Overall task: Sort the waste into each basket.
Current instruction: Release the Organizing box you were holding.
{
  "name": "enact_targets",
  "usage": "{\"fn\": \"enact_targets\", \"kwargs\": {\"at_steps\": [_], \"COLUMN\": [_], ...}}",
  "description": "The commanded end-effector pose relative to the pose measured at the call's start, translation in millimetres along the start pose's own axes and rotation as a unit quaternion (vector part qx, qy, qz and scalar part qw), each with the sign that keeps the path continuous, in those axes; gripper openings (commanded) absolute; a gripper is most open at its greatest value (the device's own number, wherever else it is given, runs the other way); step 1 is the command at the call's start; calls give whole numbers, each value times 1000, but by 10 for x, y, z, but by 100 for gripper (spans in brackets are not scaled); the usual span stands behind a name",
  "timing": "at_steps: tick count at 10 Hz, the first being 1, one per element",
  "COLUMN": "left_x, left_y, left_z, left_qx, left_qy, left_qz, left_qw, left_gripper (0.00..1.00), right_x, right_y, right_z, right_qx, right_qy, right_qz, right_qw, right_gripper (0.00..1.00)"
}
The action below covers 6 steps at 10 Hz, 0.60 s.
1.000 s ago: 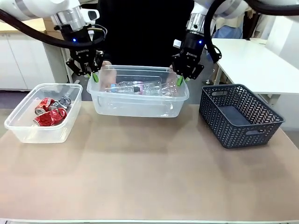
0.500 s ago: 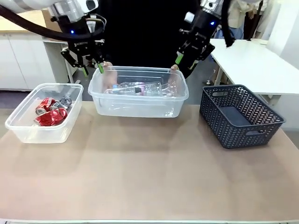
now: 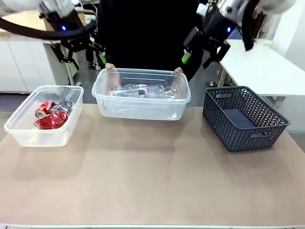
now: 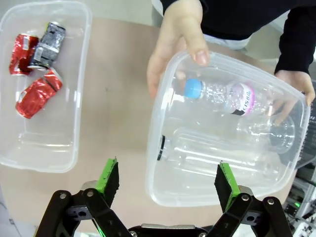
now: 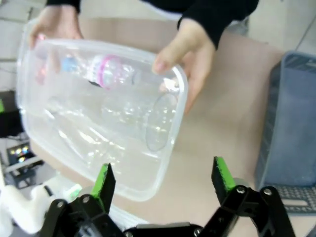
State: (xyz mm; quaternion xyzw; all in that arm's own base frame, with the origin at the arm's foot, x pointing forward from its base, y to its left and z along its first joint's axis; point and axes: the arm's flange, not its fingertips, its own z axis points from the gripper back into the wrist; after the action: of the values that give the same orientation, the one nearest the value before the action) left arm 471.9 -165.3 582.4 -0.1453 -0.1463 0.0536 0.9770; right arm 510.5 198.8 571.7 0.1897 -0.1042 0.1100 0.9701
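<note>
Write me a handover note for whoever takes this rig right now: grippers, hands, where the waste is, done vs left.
Left gripper: open, empty, raised behind the tubs.
Right gripper: open, empty, raised above the bottle tub's far right corner.
Person's hands: gripping both ends of the bottle tub.
Clear bottles: lying in that middle tub.
Red cans: crushed, in the can tub on the left.
Grey lattice basket: at the right.
Done: cans and bottles lie in separate tubs.
Left: no loose waste visible on the table; sorting looks finished.
</note>
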Motion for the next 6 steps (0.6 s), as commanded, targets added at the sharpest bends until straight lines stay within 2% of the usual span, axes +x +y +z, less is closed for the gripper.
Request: {"fn": "enact_targets", "kwargs": {"at_steps": [1, 2, 6], "left_x": [-15, 0, 0], "left_y": [111, 0, 0], "left_z": [-77, 0, 0], "left_qx": [-48, 0, 0], "left_qy": [5, 0, 0], "left_qz": [-9, 0, 0], "left_qw": [999, 1000, 1000], "left_gripper": [100, 100, 100], "right_x": [-156, 0, 0], "right_y": [-121, 0, 0], "right_z": [-138, 0, 0], "right_qx": [2, 0, 0], "right_qy": [-35, 0, 0], "right_qz": [10, 0, 0], "right_qw": [999, 1000, 1000], "right_gripper": [100, 100, 100]}}
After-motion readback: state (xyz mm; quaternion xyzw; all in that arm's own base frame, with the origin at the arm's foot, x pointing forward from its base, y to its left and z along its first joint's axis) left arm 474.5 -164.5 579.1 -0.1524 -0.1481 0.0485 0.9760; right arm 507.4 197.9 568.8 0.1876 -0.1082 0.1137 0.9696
